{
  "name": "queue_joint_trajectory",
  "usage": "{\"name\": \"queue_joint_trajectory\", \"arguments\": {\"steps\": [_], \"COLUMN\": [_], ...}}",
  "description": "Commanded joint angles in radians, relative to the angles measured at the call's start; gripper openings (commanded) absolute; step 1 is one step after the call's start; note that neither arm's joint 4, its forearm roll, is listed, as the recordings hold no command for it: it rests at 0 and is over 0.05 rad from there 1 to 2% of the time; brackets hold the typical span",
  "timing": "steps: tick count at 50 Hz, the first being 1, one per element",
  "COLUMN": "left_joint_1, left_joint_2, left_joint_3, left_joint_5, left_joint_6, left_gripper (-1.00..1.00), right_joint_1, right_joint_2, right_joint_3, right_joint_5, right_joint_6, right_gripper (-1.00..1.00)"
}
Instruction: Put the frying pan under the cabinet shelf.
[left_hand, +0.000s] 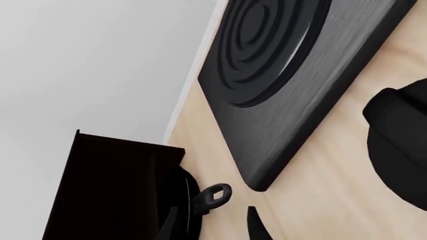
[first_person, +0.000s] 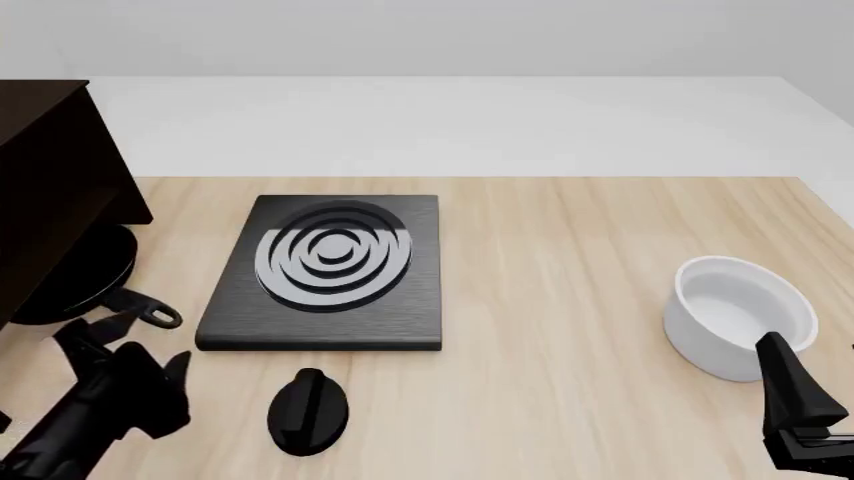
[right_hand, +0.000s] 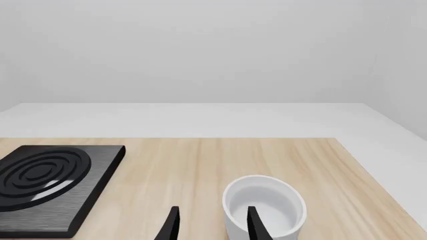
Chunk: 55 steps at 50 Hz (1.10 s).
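The frying pan (first_person: 83, 275) sits tucked in under the cabinet shelf (first_person: 47, 190), most of its bowl beneath the dark boards, with only its rim and its handle (first_person: 140, 308) poking out toward the stove plate (first_person: 327, 270); so you look to be at the tail of the job, the placing done or nearly done. Your left claw (first_person: 96, 335) hangs just short of the handle's ringed end, its fingers parted and nothing between them; in the left wrist view the two tips (left_hand: 257, 227) stand either side of bare bench (first_person: 561, 260), with the handle's ring (left_hand: 215, 195) ahead of them and apart from them. If you judge the pan deep enough, the next move is simply to draw that arm back without catching the handle; if not, a gentle push on the handle toward the cabinet would seat it further. Your right claw (right_hand: 210, 222) is also spread and holds nothing, parked well off from the cabinet, close beside the white bowl (first_person: 738, 315). How far the pan reaches under the shelf is hard to tell: black pan against near-black wood, and the cabinet is cut off at the picture's edge. The black knob (first_person: 308, 410) lies on the near side of the stove plate, clear of both arms.
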Motion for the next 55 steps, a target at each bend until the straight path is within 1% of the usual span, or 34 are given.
{"name": "queue_joint_trajectory", "arguments": {"steps": [1,13,15,21,23,25,33,34,35,37,41,45,51,55], "left_joint_1": [-0.035,-0.072,-0.082,-0.094,-0.103,-0.105,-0.124,-0.126,-0.143,-0.139,-0.148,-0.16,-0.17,-0.176], "left_joint_2": [-0.001,-0.011,-0.066,-0.126,-0.162,-0.13,-0.225,-0.247,-0.35,-0.314,-0.381,-0.416,-0.457,-0.46], "left_joint_3": [0.0,0.0,0.0,0.0,0.0,0.0,0.0,0.0,0.0,0.0,0.0,0.0,0.0,0.0], "left_joint_5": [0.002,0.02,0.07,0.128,0.164,0.136,0.227,0.246,0.343,0.318,0.381,0.418,0.457,0.466], "left_joint_6": [-0.015,-0.033,-0.046,-0.044,-0.058,-0.054,-0.063,-0.068,-0.109,-0.071,-0.077,-0.078,-0.077,-0.08], "left_gripper": [1.0,1.0,1.0,1.0,1.0,1.0,1.0,1.0,1.0,1.0,1.0,1.0,1.0,1.0], "right_joint_1": [0.0,0.0,0.0,0.0,0.0,0.0,0.0,0.0,0.0,0.0,0.0,0.0,0.0,0.0], "right_joint_2": [0.0,0.0,0.0,0.0,0.0,0.0,0.0,0.0,0.0,0.0,0.0,0.0,0.0,0.0], "right_joint_3": [0.0,0.0,0.0,0.0,0.0,0.0,0.0,0.0,0.0,0.0,0.0,0.0,0.0,0.0], "right_joint_5": [0.0,0.0,0.0,0.0,0.0,0.0,0.0,0.0,0.0,0.0,0.0,0.0,0.0,0.0], "right_joint_6": [0.0,0.0,0.0,0.0,0.0,0.0,0.0,0.0,0.0,0.0,0.0,0.0,0.0,0.0], "right_gripper": [1.0,1.0,1.0,1.0,1.0,1.0,1.0,1.0,1.0,1.0,1.0,1.0,1.0,1.0]}}
